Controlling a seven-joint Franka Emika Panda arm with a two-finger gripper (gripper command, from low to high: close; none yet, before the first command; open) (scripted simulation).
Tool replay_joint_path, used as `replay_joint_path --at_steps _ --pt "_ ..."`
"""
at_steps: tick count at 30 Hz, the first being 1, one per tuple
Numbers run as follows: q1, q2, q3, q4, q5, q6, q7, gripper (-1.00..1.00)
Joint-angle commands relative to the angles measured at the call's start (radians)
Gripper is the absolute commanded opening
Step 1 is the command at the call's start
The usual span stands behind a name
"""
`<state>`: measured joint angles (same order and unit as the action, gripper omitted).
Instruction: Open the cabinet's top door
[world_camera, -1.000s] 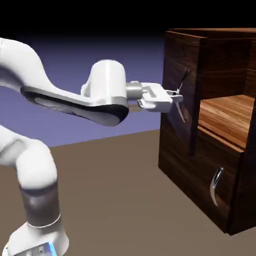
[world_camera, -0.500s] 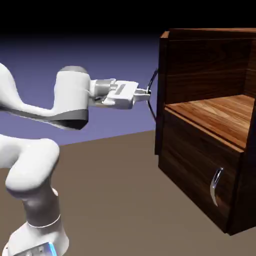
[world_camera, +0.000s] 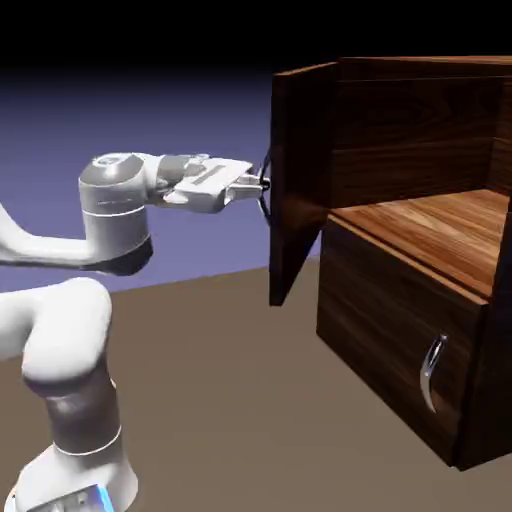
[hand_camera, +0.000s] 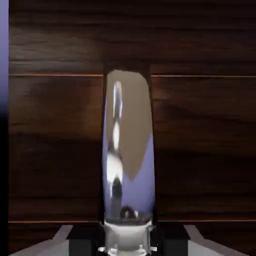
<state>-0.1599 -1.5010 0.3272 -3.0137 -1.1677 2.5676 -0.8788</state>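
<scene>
The dark walnut cabinet (world_camera: 400, 250) stands on the exterior view's right. Its top door (world_camera: 298, 180) is swung far out to the left, seen nearly edge-on, and the upper compartment with a wooden shelf (world_camera: 440, 235) lies bare. My gripper (world_camera: 258, 185) is shut on the top door's silver handle (world_camera: 266, 190) at the door's outer face. The hand view is filled by dark wood with the curved silver handle (hand_camera: 128, 155) running up the middle from between my fingertips (hand_camera: 72, 239).
The lower panel (world_camera: 400, 350) is closed, its short silver handle (world_camera: 432, 372) at the lower right. The arm's elbow and base (world_camera: 70, 380) fill the lower left. Brown table surface (world_camera: 230, 400) lies between base and cabinet.
The gripper has pulled back to the left with the handle, and the top door has swung from partly ajar to wide open. The arm has folded back toward its base.
</scene>
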Motion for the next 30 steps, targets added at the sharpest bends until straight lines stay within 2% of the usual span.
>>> replay_joint_path --at_steps 1,4,12,14,23,30 --pt "0.026 -0.013 0.026 0.0 0.038 -0.042 -0.014 -1.0" --pt "0.04 -0.057 0.098 -0.01 0.168 -0.09 -0.08 -1.0" --pt "-0.148 -0.175 0.221 -0.052 0.516 0.081 -0.308 -1.0" --pt "-0.173 -0.212 0.272 -0.05 0.603 0.077 -0.354 -1.0" --pt "-0.031 -0.262 0.488 0.071 0.73 -0.314 -0.332 -1.0" --pt "-0.056 -0.259 0.649 0.265 0.843 -0.619 -0.333 -1.0"
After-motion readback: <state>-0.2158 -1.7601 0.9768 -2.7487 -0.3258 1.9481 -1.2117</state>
